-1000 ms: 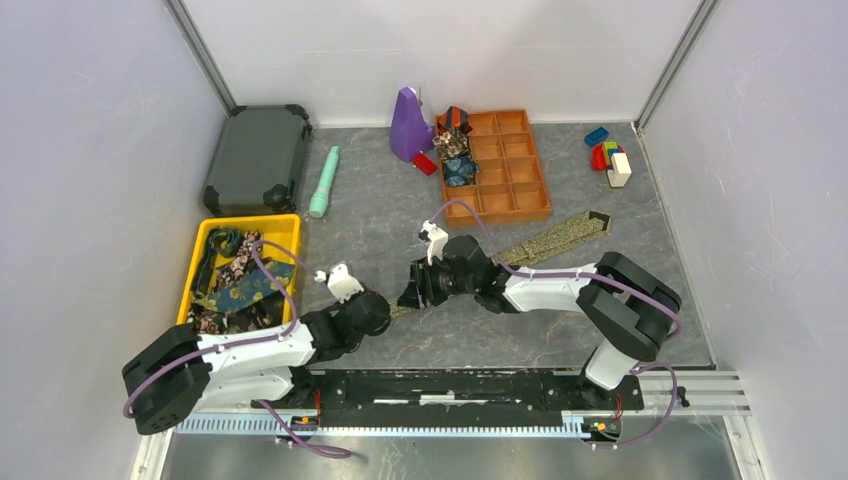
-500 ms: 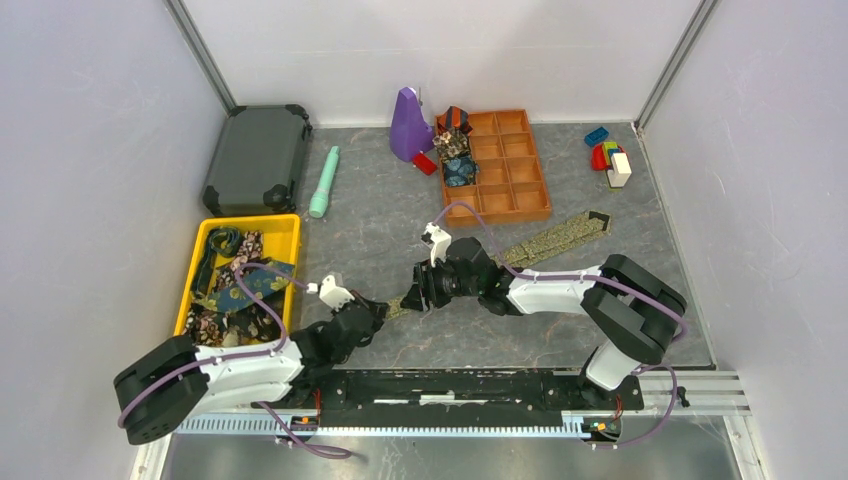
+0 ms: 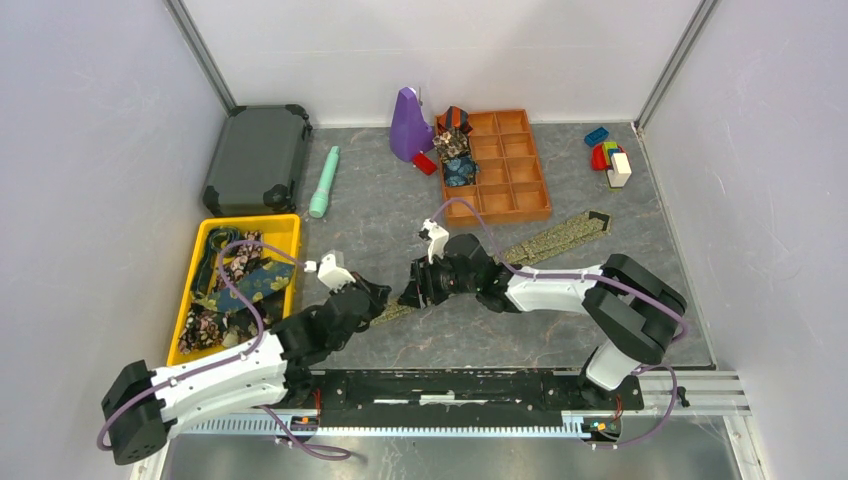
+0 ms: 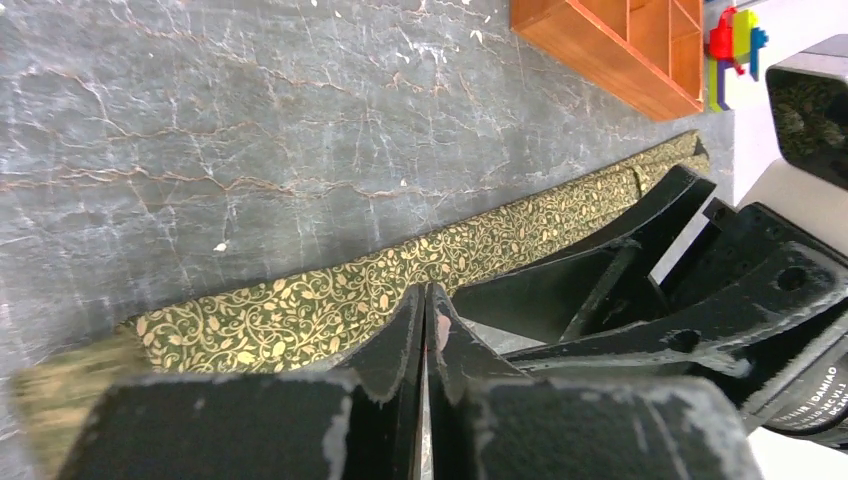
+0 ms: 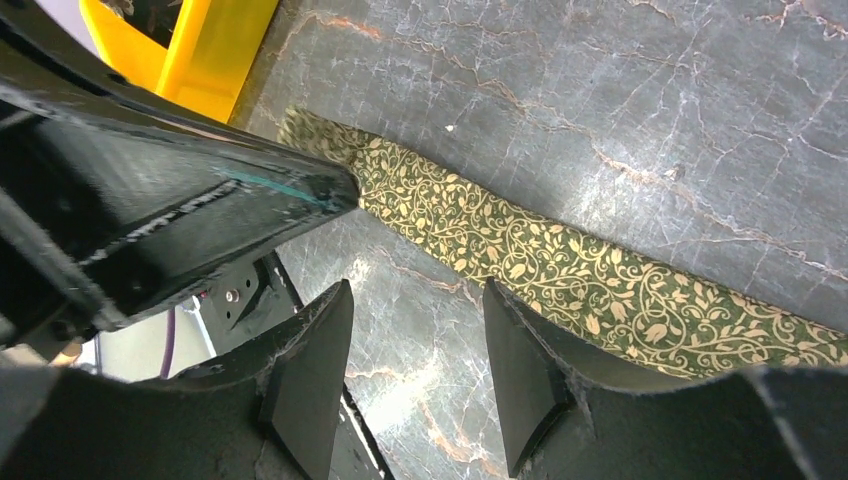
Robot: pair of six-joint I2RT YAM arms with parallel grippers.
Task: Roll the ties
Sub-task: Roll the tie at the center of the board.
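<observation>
An olive-gold patterned tie (image 3: 560, 237) lies flat and diagonal on the table, its narrow end nearest the arms. My left gripper (image 3: 372, 298) is shut, its tips (image 4: 425, 292) hovering above the near edge of the tie (image 4: 330, 300) close to that narrow end; no fabric shows between the fingers. My right gripper (image 3: 410, 293) is open just beside it. In the right wrist view the right gripper (image 5: 415, 345) has bare table between its fingers, and the tie (image 5: 560, 260) runs past the right fingertip. More ties fill the yellow bin (image 3: 290, 222), and rolled ties (image 3: 455, 150) sit in the orange tray (image 3: 510, 175).
A dark case (image 3: 258, 158) and a teal cylinder (image 3: 324, 182) lie at the back left. A purple object (image 3: 408, 125) stands by the tray. Toy blocks (image 3: 608, 155) are at the back right. The two grippers are nearly touching.
My left arm has risen, lifting its shut gripper above the tie's narrow end. The right arm has barely moved.
</observation>
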